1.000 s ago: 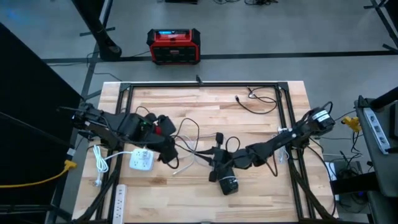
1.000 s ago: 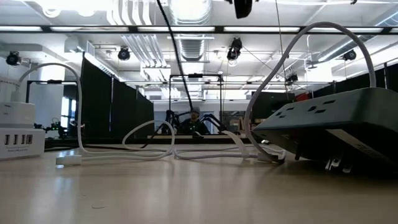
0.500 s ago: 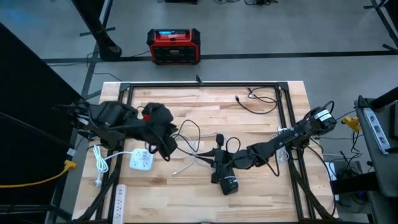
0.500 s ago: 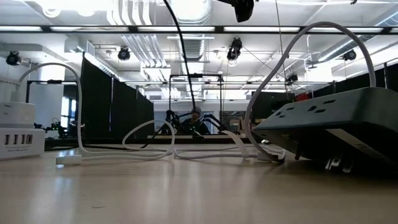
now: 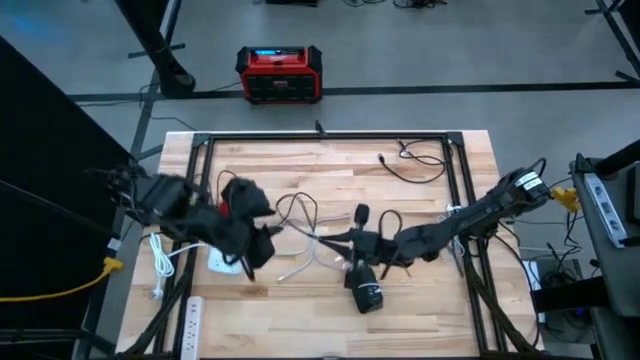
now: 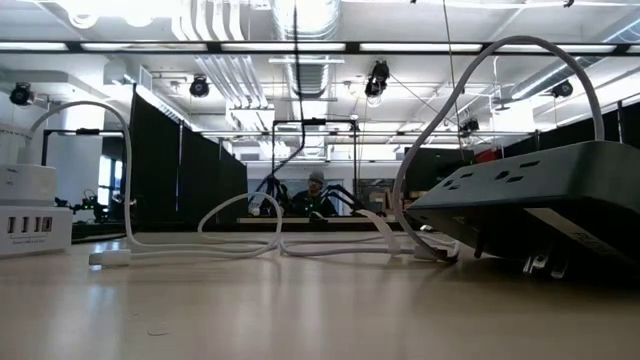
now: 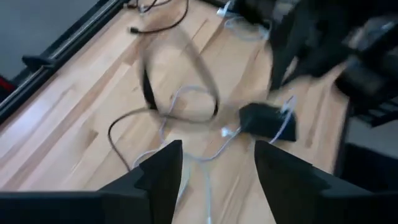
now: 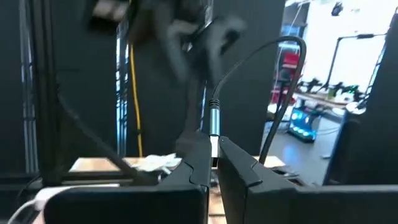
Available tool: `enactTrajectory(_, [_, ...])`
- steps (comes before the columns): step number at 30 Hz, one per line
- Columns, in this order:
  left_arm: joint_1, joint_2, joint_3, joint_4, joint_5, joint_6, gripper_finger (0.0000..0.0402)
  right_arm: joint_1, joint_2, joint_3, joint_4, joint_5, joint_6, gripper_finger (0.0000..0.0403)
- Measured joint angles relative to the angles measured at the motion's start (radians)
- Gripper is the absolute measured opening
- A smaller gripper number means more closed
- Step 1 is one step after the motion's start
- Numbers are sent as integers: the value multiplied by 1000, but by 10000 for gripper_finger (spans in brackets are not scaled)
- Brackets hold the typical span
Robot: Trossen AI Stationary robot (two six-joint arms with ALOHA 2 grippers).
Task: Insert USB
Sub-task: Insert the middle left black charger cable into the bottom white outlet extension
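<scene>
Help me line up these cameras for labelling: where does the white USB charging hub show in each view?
High view: white USB charging hub at the table's left, partly under the left arm.
Low view: at the far left edge, ports facing the camera.
Left wrist view: not in it.
Right wrist view: cannot tell.
Shared landmark: the looping white cable in mid-table.

I can read no text, label, brand, number or sign anywhere. The red box (image 5: 280, 74) on the floor beyond the surface's far edge has a small lit panel, but its characters are too small for me to read.
</scene>
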Motion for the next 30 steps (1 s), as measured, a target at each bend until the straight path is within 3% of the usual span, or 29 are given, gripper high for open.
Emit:
enactTrajectory(4, [-66, 2, -103, 124, -88, -18, 176, 0, -73, -34, 44, -9, -2, 1])
enactTrajectory(6, [-82, 7, -171, 267, -133, 27, 170, -1, -87, -46, 85, -45, -1, 1])
enactTrajectory(14, [-92, 15, -427, 893, -183, 471, 148, 2, -58, -52, 139, -244, -11, 1])
enactTrajectory(17, [-112, 15, -444, 946, -269, 562, 138, 9, -68, -65, 142, -247, -17, 1])
enactTrajectory(22, [-152, 15, -448, 1004, -508, 663, 124, 15, -90, -75, 160, -247, -19, 1])
enactTrajectory(25, [-164, 15, -467, 1127, -501, 768, 121, 19, -90, -79, 184, -267, -23, 1])
enactTrajectory(30, [-161, 15, -531, 1349, -355, 924, 127, 20, -90, -79, 228, -298, -19, 1])
